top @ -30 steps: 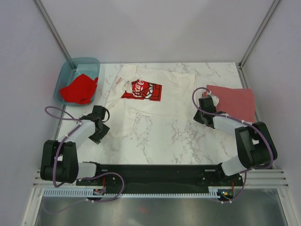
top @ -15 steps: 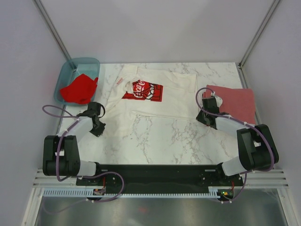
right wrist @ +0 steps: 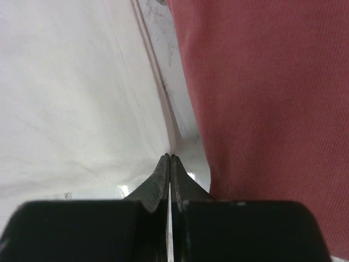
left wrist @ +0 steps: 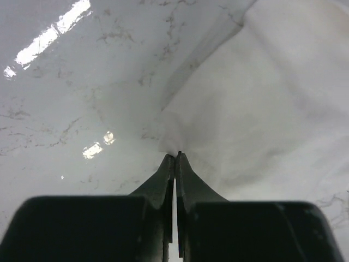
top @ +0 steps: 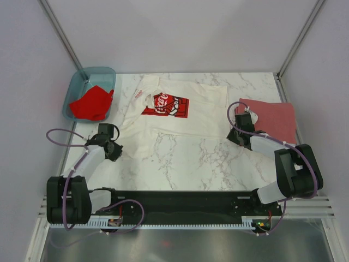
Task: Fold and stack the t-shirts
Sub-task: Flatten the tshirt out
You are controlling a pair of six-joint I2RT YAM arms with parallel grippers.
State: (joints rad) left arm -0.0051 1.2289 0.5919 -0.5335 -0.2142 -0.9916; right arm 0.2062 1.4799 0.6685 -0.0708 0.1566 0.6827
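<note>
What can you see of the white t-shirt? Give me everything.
The white t-shirt is soft, lightly creased cloth with a red-and-black square chest print. It lies spread print-up on the marble table, far of centre. The left gripper is shut, pinching its near-left corner. The right gripper is shut at its near-right edge and seems to pinch it too. The brick-red shirt lies beside it, a strip of table between.

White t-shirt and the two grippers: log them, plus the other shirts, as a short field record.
white t-shirt: spread out in the middle, print up
left gripper: shut, pinching its near left corner
right gripper: shut at its near right corner, apparently pinching the cloth
brick-red t-shirt: folded, right of the white one
bright red t-shirt: bunched in the teal tub
</note>
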